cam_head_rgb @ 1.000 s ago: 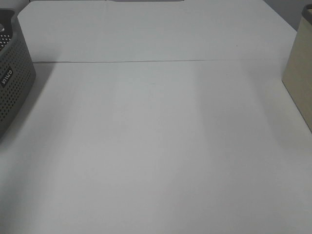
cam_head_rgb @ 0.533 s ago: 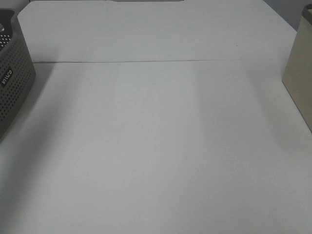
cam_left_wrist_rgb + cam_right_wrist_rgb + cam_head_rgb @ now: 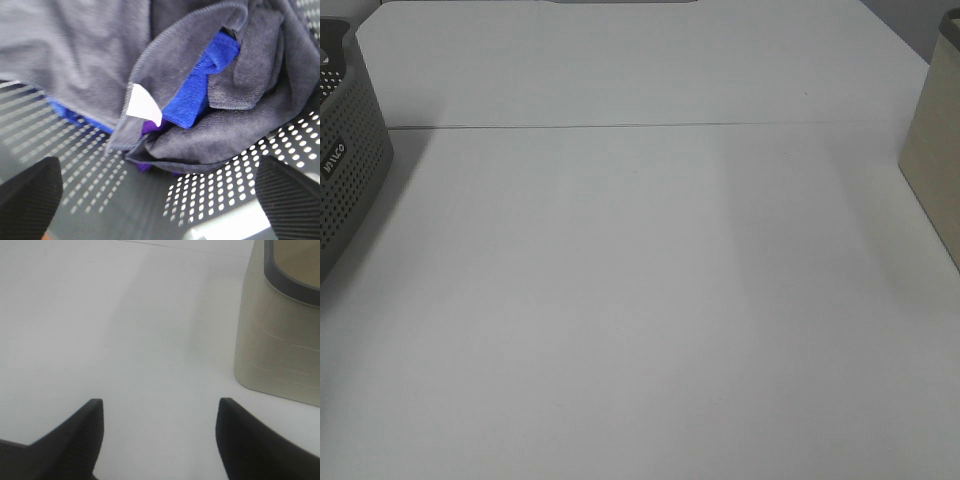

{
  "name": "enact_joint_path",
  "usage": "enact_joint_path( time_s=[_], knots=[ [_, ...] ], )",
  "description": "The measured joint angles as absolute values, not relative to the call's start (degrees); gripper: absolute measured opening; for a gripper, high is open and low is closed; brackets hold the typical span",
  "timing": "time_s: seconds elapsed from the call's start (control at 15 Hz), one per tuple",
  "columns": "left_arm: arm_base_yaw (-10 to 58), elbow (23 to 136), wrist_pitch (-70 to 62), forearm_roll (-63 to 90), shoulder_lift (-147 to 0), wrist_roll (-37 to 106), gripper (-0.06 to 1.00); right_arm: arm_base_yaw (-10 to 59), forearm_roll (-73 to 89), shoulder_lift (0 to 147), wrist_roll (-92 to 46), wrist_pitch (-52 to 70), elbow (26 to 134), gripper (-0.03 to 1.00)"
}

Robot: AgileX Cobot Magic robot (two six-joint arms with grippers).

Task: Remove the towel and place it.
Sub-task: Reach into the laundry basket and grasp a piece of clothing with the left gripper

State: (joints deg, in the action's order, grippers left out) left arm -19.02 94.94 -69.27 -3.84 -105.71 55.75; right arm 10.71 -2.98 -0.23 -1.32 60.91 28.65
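Observation:
The dark charcoal towel (image 3: 220,110) lies crumpled inside a perforated grey basket (image 3: 90,170), seen only in the left wrist view. A white tag (image 3: 144,105) sticks out of its hem, and blue cloth (image 3: 197,90) and a bit of purple cloth (image 3: 149,127) show between its folds. My left gripper (image 3: 160,200) hangs open just above the towel, one fingertip (image 3: 30,200) on each side. My right gripper (image 3: 157,435) is open and empty above the bare white table (image 3: 100,330). Neither gripper shows in the exterior high view.
The grey perforated basket (image 3: 345,170) stands at the table's left edge. A beige bin (image 3: 935,150) stands at the right edge and shows close to my right gripper in the right wrist view (image 3: 280,335). A seam (image 3: 620,126) crosses the white table.

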Motion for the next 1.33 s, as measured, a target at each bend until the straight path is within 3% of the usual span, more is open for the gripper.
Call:
enact_joint_path(
  time_s=[0.67,1.13,1.27,1.33],
  knots=[
    [-19.5,105.7,-66.6,-4.4,-121.4,57.5,0.99,10.7,-3.0,-0.2,-1.3,60.9,28.6,0.64],
    [-21.4,105.9,-68.9,-3.8,-125.4,59.0,0.98,10.7,-3.0,-0.2,-1.3,60.9,28.6,0.64],
    [-22.7,105.9,-69.0,-3.0,-125.5,60.7,0.91,10.7,-3.0,-0.2,-1.3,60.9,28.6,0.64],
    [-22.9,106.1,-69.2,-2.7,-125.5,62.1,0.83,10.7,-3.0,-0.2,-1.3,60.9,28.6,0.64]
  ],
)
